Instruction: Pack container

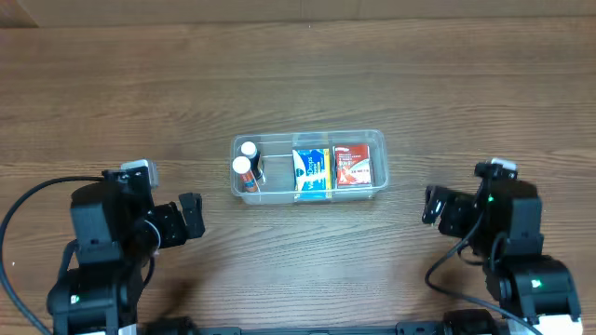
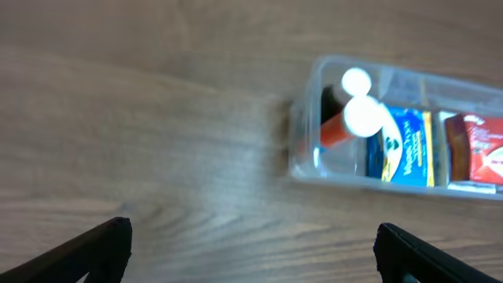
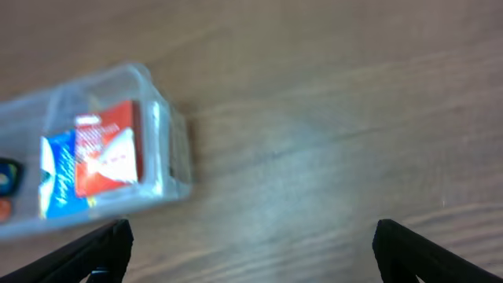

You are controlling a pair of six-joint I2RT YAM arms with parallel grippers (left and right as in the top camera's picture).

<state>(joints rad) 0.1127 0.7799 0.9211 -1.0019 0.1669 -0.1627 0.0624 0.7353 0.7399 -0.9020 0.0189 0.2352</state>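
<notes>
The clear plastic container [image 1: 377,141] sits at the table's middle. It holds two white-capped bottles [image 1: 244,168] at its left end, a blue box [image 1: 313,171] in the middle and a red box [image 1: 351,163] at its right end. My left gripper [image 1: 191,216] is open and empty, left of and nearer than the container. My right gripper [image 1: 431,205] is open and empty, right of it. The left wrist view shows the container's left end [image 2: 308,118] with the bottles [image 2: 360,116]. The right wrist view shows its right end [image 3: 174,141] with the red box [image 3: 106,149].
The wooden table [image 1: 298,74] surrounds the container on all sides. Black cables [image 1: 23,209] run from both arm bases near the front edge.
</notes>
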